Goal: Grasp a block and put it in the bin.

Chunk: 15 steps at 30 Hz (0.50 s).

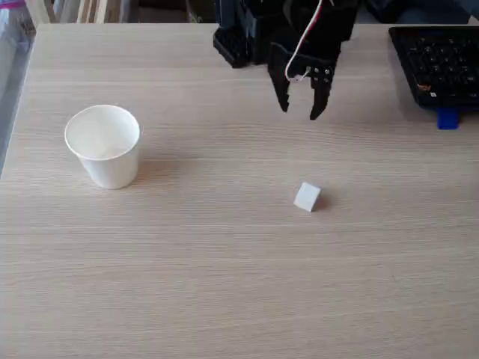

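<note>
A small white cube, the block (307,197), lies on the light wooden table right of centre. The bin, a white paper cup (103,145), stands upright at the left with nothing visible inside it. My black gripper (299,113) hangs from the top of the fixed view, above and behind the block, well apart from it. Its two fingers point down with a gap between the tips, open and holding nothing.
A black keyboard (438,66) sits at the top right corner, with a small blue piece (447,119) at its front edge. The table's far edge (112,25) runs along the top. Bare wood stretches between cup and block.
</note>
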{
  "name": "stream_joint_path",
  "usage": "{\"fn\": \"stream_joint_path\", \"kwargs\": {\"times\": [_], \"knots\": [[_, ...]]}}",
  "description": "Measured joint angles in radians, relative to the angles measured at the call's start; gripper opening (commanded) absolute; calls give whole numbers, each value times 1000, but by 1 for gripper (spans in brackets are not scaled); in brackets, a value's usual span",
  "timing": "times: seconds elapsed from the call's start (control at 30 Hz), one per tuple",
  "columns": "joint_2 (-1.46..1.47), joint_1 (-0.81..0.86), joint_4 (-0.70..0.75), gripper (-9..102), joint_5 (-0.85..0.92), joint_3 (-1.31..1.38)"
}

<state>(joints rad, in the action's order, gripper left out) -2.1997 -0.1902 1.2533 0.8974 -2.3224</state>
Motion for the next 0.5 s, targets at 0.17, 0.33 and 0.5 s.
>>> {"fn": "stream_joint_path", "kwargs": {"times": [0.17, 0.33, 0.5], "knots": [[55, 2, -29, 20, -55, 9], [115, 3, -58, 20, -58, 26], [179, 5, -71, 21, -58, 66]]}}
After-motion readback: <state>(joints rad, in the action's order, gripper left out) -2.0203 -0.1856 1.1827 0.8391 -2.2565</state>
